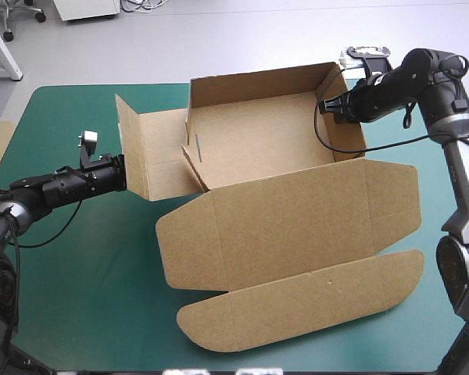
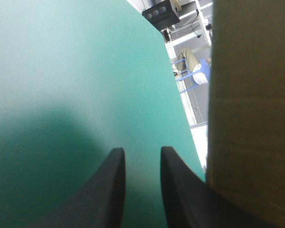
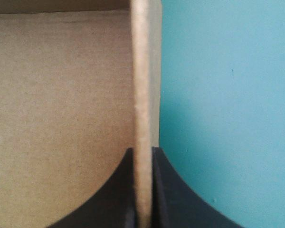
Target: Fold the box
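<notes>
my right claw [image 3: 142, 154] clamps the box [image 1: 258, 141] by its right wall [image 3: 143, 71]; my left claw [image 2: 140, 156] gapes narrowly, empty, the untucked side flap [image 1: 152, 152] just beside it. lid [image 1: 297, 226] flat on the counter [image 1: 86, 297]: about halfway, i'd say.

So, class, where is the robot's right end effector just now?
In the high view the right end effector sits at the far right, shut on the right-hand wall of the box. Its wrist view shows that wall's edge between the fingers.
</notes>
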